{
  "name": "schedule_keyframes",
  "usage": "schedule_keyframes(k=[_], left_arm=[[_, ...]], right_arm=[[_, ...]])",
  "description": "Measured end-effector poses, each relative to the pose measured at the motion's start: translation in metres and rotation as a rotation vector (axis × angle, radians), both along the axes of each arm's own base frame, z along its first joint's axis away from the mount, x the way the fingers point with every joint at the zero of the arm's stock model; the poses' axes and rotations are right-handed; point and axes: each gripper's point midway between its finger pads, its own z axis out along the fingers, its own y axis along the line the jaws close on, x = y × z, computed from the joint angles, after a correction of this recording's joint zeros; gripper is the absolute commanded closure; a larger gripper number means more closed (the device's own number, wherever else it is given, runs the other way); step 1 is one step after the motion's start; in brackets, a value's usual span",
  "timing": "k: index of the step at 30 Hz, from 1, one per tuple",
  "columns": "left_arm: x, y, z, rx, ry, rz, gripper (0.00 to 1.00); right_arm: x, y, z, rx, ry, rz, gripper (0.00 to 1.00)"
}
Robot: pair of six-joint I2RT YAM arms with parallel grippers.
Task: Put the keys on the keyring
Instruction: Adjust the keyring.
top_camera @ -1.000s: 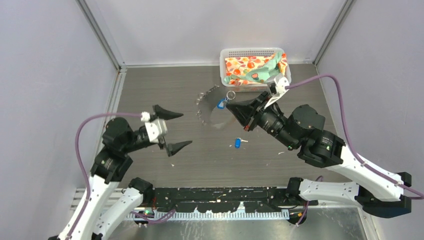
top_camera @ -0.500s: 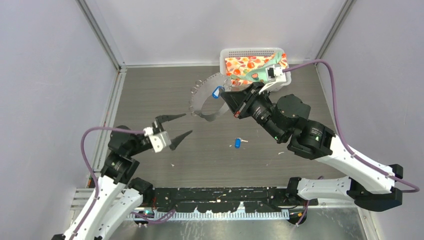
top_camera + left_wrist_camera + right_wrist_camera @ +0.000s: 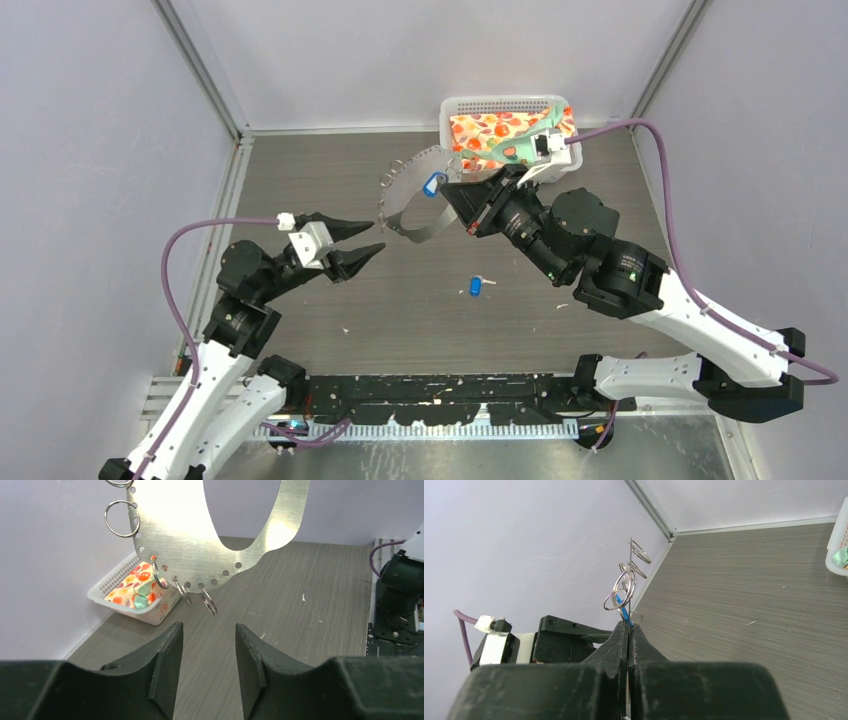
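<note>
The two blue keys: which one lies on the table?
The lone key, flat on the table near the middle. The other key hangs at the keyring, which the right gripper holds in the air.

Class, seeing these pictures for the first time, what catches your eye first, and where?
The flat crescent-shaped silver metal keyring, edged with small wire rings, is held in the air by the right gripper, a blue-headed key close against it. A second blue-headed key lies loose on the grey table nearer the front; a white plastic basket of flowery cloth sits at the far edge.
</note>
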Motion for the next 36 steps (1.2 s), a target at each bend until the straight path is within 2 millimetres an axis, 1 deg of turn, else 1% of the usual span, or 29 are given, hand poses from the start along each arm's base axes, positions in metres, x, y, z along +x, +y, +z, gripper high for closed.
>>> schedule_keyframes(k=[7,15,17,19,23,29,30,34,35,36], left_arm=[[-0.008,-0.007,-0.004,-0.027,0.085,-0.06,0.55],[-0.002,-0.012,-0.01,-0.042,0.159,-0.064,0.55],[-0.001,-0.012,-0.01,-0.043,0.163,-0.061,0.57],[-0.001,-0.012,-0.009,-0.047,0.164,-0.062,0.61],[-0.001,-0.012,-0.007,-0.059,0.164,-0.059,0.73],[0.002,-0.011,-0.004,-0.069,0.157,-0.043,0.97],[0.003,-0.01,-0.004,-0.069,0.155,-0.039,0.99],[0.005,-0.009,-0.004,-0.071,0.154,-0.025,1.0],[0.005,-0.009,-0.004,-0.07,0.152,-0.024,1.0],[0.004,-0.008,-0.003,-0.068,0.148,-0.024,1.0]], right_arm=[[0.0,0.001,0.002,0.019,0.002,0.0,0.99],[0.001,0.004,-0.007,0.016,0.019,0.001,0.99],[0.001,0.004,-0.009,0.013,0.021,0.001,0.99],[0.001,0.005,-0.01,0.011,0.023,0.001,0.99],[0.001,0.005,-0.011,0.01,0.025,0.001,0.99],[0.001,0.005,-0.012,0.016,0.029,0.002,0.99],[0.001,0.005,-0.013,0.016,0.031,0.002,0.99],[0.001,0.005,-0.015,0.026,0.04,0.003,0.98],[0.001,0.005,-0.015,0.028,0.042,0.002,0.95],[0.001,0.005,-0.015,0.031,0.045,0.002,0.9]])
